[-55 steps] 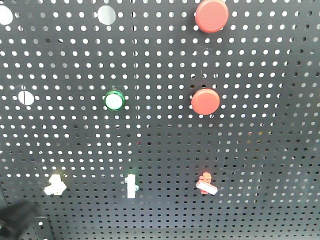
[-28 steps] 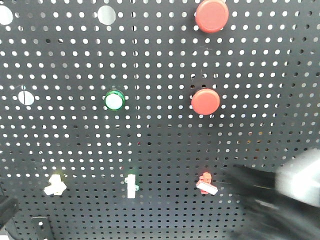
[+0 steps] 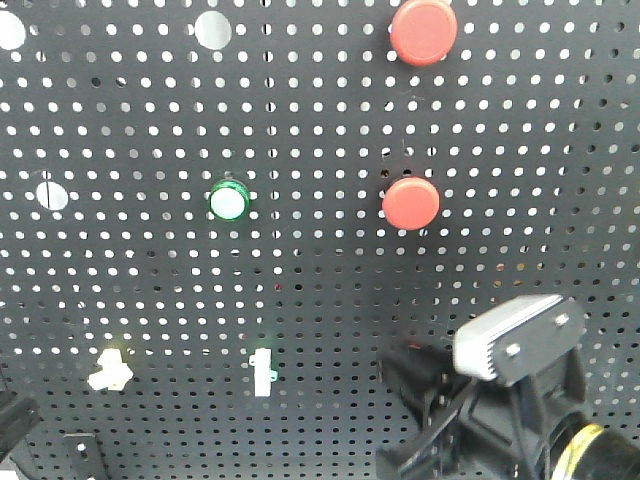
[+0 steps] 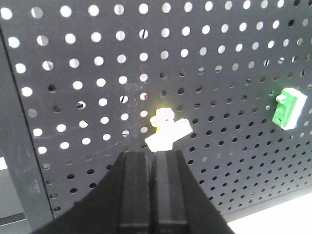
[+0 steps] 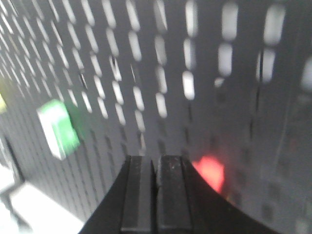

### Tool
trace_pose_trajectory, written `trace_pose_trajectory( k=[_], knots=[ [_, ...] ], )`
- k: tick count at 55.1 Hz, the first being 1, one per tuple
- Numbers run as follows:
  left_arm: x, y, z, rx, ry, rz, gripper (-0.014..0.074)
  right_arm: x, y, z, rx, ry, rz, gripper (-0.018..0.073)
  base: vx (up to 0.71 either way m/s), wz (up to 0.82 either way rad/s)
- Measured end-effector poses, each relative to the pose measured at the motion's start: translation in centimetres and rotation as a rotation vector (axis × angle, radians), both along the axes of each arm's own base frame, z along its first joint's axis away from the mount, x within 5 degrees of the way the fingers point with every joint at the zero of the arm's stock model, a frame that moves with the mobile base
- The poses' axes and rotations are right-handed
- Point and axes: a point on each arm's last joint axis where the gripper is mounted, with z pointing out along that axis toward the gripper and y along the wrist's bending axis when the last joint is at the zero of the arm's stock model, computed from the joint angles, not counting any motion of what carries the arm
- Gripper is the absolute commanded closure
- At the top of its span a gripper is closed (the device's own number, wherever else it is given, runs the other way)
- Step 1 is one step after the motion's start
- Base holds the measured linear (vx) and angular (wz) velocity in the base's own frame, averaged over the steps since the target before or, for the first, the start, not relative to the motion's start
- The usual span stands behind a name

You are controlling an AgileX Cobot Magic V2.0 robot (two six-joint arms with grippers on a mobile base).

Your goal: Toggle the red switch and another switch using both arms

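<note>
The red switch (image 5: 210, 171) shows only as a blurred red patch in the right wrist view, just right of my shut right gripper (image 5: 156, 158). In the front view the right gripper (image 3: 408, 368) hides that switch. The other switch, pale yellow with a white lever (image 4: 167, 129), sits on the black pegboard (image 3: 300, 280) at lower left (image 3: 110, 370). My left gripper (image 4: 152, 155) is shut, its tips right below that lever; whether they touch is unclear. Only a dark corner of the left gripper (image 3: 12, 422) shows in the front view.
Two big round red push buttons (image 3: 423, 30) (image 3: 410, 203) and a green-ringed round button (image 3: 228, 201) sit higher on the board. A green-based white toggle (image 3: 263, 372) lies between the two switches. The board's lower edge runs just below the grippers.
The right arm has swept in from the right edge to lower centre-right and now covers the red switch in the front view. The left gripper stays at the bottom left corner.
</note>
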Motion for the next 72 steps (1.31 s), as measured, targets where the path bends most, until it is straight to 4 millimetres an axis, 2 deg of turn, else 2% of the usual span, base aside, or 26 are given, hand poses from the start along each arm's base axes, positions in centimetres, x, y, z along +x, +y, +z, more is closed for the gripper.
trace_pose_trajectory(
  k=[8, 18, 24, 36, 65, 72],
  knots=[
    [0.0, 0.0, 0.0, 0.000, -0.001, 0.000, 0.0596, 0.1, 0.0, -0.9, -0.047, 0.066, -0.006, 0.0566, 0.00, 0.00],
    [0.0, 0.0, 0.0, 0.000, -0.001, 0.000, 0.0596, -0.8, 0.9, -1.7, -0.126, 0.125, 0.041, 0.0566, 0.00, 0.00],
    [0.0, 0.0, 0.0, 0.000, -0.001, 0.000, 0.0596, -1.7, 1.4, -1.2, -0.126, 0.104, 0.078, 0.0566, 0.00, 0.00],
    [0.0, 0.0, 0.0, 0.000, -0.001, 0.000, 0.0595, -2.5, 1.0, 0.4, -0.079, 0.037, 0.089, 0.0566, 0.00, 0.00],
    [0.0, 0.0, 0.0, 0.000, 0.000, 0.000, 0.0594, -2.6, 1.0, 0.4, -0.079, 0.038, 0.088, 0.0566, 0.00, 0.00],
    [-0.7, 0.4, -0.6, 0.006, -0.007, 0.010, 0.0594, -2.6, 1.0, 0.4, -0.080, 0.038, 0.088, 0.0566, 0.00, 0.00]
  ],
)
